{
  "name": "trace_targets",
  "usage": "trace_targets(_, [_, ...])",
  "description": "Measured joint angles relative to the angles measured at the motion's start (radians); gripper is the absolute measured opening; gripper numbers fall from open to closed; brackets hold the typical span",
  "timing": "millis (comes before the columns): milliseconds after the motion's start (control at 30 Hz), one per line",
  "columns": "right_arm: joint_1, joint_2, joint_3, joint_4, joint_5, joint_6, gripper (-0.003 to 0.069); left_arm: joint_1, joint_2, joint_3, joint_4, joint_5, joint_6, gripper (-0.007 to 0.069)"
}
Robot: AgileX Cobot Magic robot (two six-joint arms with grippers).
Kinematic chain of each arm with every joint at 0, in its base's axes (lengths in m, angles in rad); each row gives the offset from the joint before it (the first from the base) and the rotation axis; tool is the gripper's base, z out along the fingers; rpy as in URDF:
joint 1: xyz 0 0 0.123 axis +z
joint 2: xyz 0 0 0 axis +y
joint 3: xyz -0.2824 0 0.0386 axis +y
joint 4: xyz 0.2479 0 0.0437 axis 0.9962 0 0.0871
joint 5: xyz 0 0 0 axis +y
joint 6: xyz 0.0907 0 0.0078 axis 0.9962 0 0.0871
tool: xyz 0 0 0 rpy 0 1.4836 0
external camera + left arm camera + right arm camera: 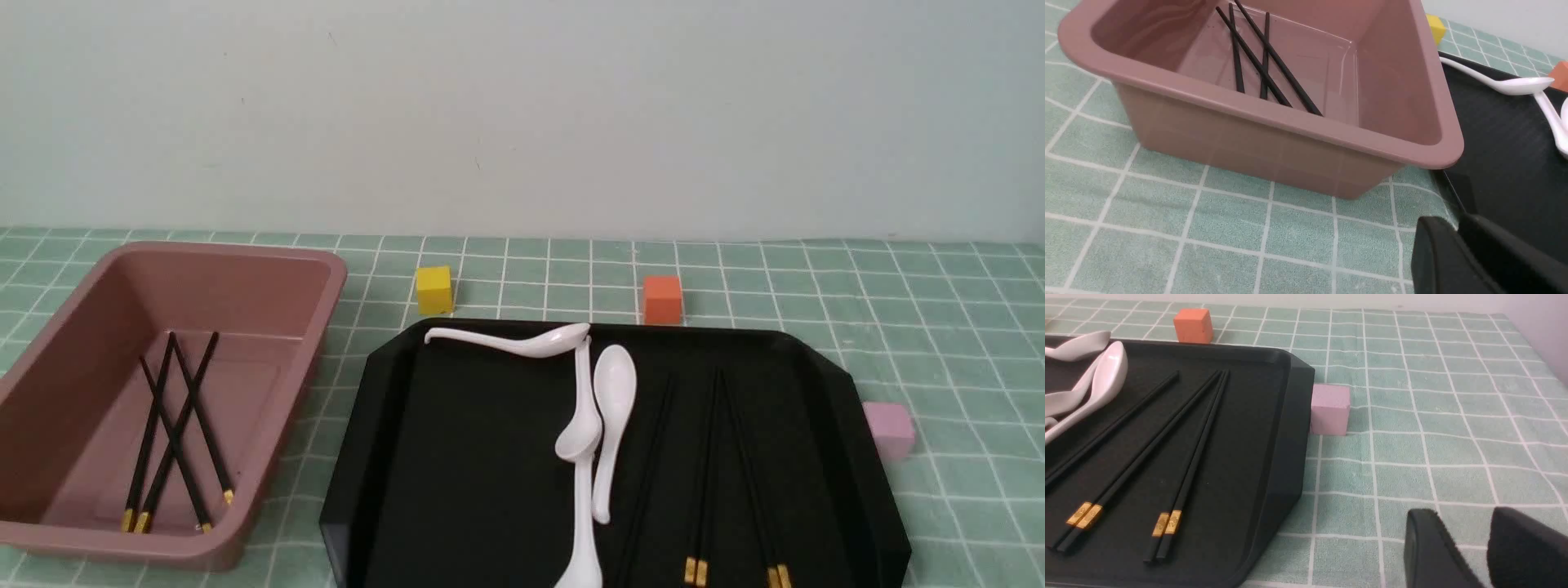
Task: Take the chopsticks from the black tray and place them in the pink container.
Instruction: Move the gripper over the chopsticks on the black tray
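Four black chopsticks with gold bands lie crossed over one another on the floor of the pink container, at the left of the front view. The left gripper shows only in its own wrist view, near the pink container and outside it, its fingertips closed together with nothing between them.

Between the pink container and the middle of the table, toward the back, a yellow cube sits on the green gridded cloth. The black tray begins just beside the container. Across its far side lies one white spoon, its bowl by the handle of a second; a third spoon and a fourth lie nearby. Behind the tray stands an orange cube.

Right of the spoons, more chopsticks rest in the tray: two close pairs, and at least one more beside the spoons. Next to the tray's right wall is a pale pink cube. The right gripper, over the cloth, has its fingertips parted, holding nothing.
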Motion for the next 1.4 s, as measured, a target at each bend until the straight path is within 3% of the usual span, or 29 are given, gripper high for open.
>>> trace_targets(1233, [0.000, 0.000, 0.000, 0.000, 0.000, 0.003, 0.0240, 0.000, 0.000, 0.000, 0.000, 0.000, 0.000, 0.0104])
trace_targets(1300, [0.000, 0.000, 0.001, 0.064, -0.012, 0.042, 0.0240, 0.000, 0.000, 0.000, 0.000, 0.000, 0.000, 0.0104])
trace_targets(1400, [0.000, 0.000, 0.004, 0.267, -0.031, 0.187, 0.0240, 0.000, 0.000, 0.000, 0.000, 0.000, 0.000, 0.0105])
